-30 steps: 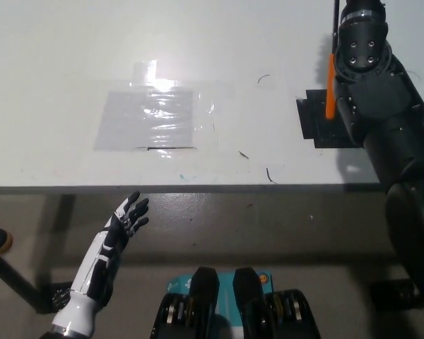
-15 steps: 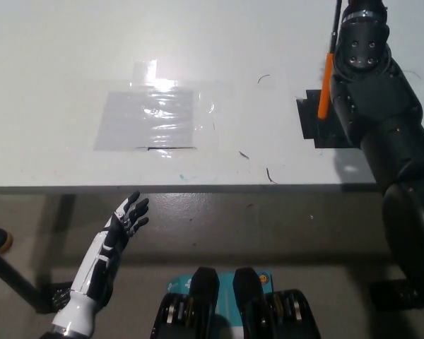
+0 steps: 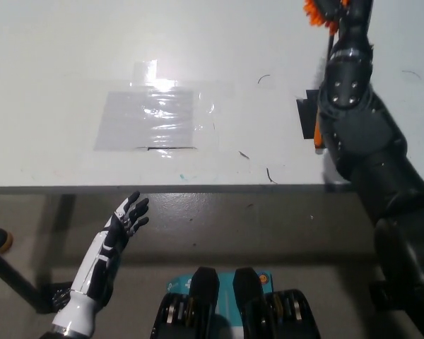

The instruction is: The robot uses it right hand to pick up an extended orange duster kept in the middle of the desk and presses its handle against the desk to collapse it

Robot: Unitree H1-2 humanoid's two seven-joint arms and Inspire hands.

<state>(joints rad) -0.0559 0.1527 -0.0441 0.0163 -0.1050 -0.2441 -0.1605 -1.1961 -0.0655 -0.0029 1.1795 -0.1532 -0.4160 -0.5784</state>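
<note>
Holding the slim orange-handled duster upright, the black right hand pressed it deskward, seemingly mid-collapse; the white left hand hung open

Orange duster (black rod), white desk, black tape patch.

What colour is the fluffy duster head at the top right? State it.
Orange fluffy duster head; only the head view shows it.

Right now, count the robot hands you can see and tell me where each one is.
2. The white left hand rests open below the desk edge, lower left. The right hand is partly in view at the top right edge, near the orange duster.
</note>
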